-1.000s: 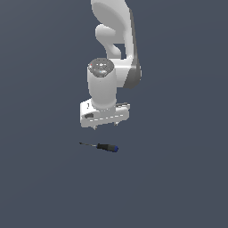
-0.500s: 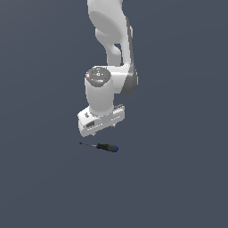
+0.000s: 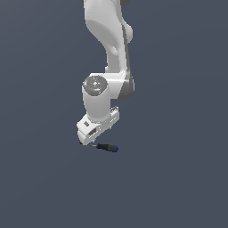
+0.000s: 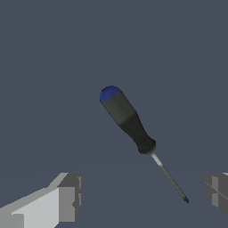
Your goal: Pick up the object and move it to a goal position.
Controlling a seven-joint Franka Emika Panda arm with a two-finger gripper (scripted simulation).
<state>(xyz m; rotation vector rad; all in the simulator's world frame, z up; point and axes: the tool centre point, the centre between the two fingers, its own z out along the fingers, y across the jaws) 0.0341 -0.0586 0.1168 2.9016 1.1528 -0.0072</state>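
My pincer (image 4: pixel 141 196) stands apart and empty: in the wrist view one grey finger (image 4: pixel 67 196) shows at the lower left of the frame and the other at the lower right edge, with a wide gap between them. Just beyond them lies the small screwdriver with the thin dark shaft, black handle and blue end cap (image 4: pixel 129 121), running slantwise from the upper middle of the frame down toward the lower right. Its shaft tip sits inside the gap, close to the right-hand finger; the handle and cap are still outside it.

In the exterior view, against a second ago, my white arm has come down and swung across. The pincer (image 3: pixel 89 141), which hung well above the screwdriver (image 3: pixel 106 147), now sits low in the middle of the frame, right over the shaft end, while the tool has not moved on the flat dark grey worktop (image 3: pixel 178 187).

So I judge the approach nearly done and the grasp not yet made. I read the fingers as bracketing the thin shaft rather than the thicker handle, which could make for a poor hold. Whether they have reached the tool's level, I cannot tell.
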